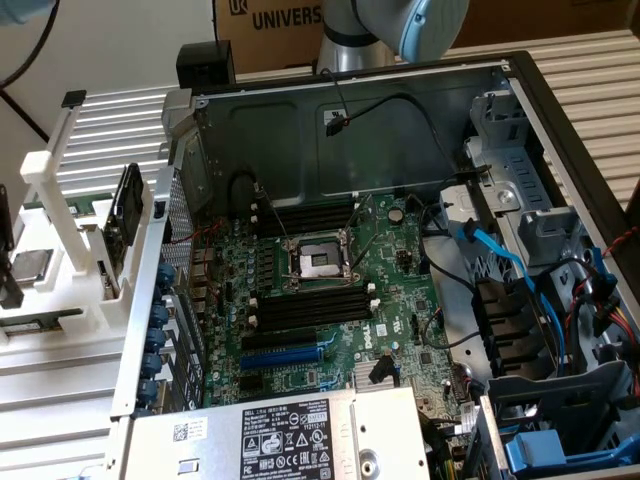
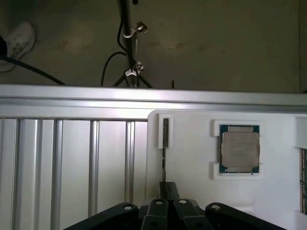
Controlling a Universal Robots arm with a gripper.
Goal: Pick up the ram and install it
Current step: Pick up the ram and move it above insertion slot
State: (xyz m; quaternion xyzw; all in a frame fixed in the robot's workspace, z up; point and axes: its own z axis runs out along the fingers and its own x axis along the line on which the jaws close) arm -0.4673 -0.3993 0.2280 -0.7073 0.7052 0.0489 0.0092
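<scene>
Two black fingers (image 2: 164, 190) of the pincer (image 2: 168, 190) are pressed together in the wrist view, almost as narrow as can be, and are closed on the thin dark edge of the ram. Just ahead of the tips, a thin dark line runs to a narrow slot (image 2: 164, 132) framed in a white moulded plastic fixture (image 2: 192, 163); that line is the ram, seen edge-on. Beside the slot, in its own recess of the same fixture, rests a square silver-capped processor with a green rim (image 2: 240, 148). On the side of the processor away from the slot lies another long thin green circuit-board stick. It is partly cut off, flat in the fixture and well apart from the pincer. The fixture sits on a ribbed aluminium tabletop (image 2: 72, 163). Past the tabletop's edge are a grey floor, a tripod's legs (image 2: 130, 72) and a white shoe (image 2: 17, 40).

In the exterior view the fixture stands at nine o'clock of an open grey metal computer case (image 1: 280, 140), with a long flat strip at the processor's six o'clock. Inside the case lies a green motherboard (image 1: 395, 300) with a metal processor socket (image 1: 318, 262) at its centre. Long black memory slots with white end clips (image 1: 310, 310) lie at the socket's six and twelve o'clock, and a blue expansion slot (image 1: 285, 357) lies further toward six. The grey robot arm with a pale blue cap (image 1: 400, 25) is at twelve o'clock.
</scene>
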